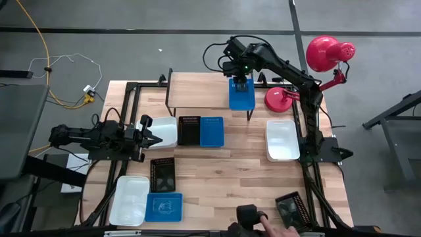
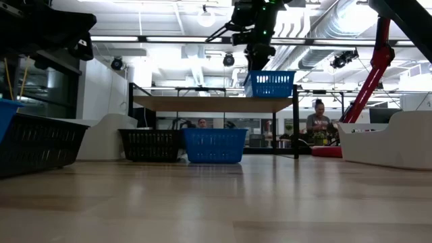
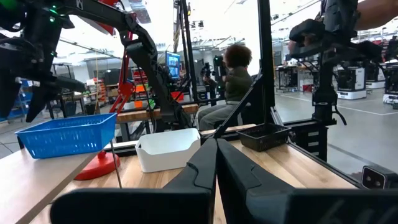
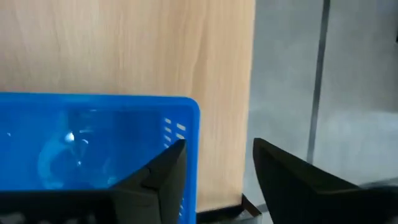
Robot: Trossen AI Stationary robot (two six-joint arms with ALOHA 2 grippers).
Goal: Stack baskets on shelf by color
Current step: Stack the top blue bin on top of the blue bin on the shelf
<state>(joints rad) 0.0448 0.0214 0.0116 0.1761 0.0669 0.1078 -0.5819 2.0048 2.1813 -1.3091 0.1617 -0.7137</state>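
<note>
A blue basket (image 1: 241,94) (image 2: 270,84) stands with its base on the right end of the shelf (image 1: 197,89) (image 2: 209,103). My right gripper (image 1: 242,82) (image 4: 217,168) is open right above it, one finger over the inside and one beyond the end wall (image 4: 191,134). My left gripper (image 1: 156,136) (image 3: 216,158) is shut and hovers at the table's left, above the edge of a white basket (image 1: 166,130). A black basket (image 1: 189,130) and a blue basket (image 1: 211,131) sit on the table in front of the shelf. My right gripper stands astride the blue basket's end wall (image 4: 191,134) from above, pointing down. I cannot tell whether either finger touches the wall. The basket rests level on the shelf.
Another white basket (image 1: 283,139) lies at the table's right. A black basket (image 1: 162,173), a white one (image 1: 129,199) and a blue one (image 1: 164,206) lie near left. A person's hand (image 1: 276,230) is beside a black basket (image 1: 293,209) at the near edge. A red lamp (image 1: 325,56) stands far right.
</note>
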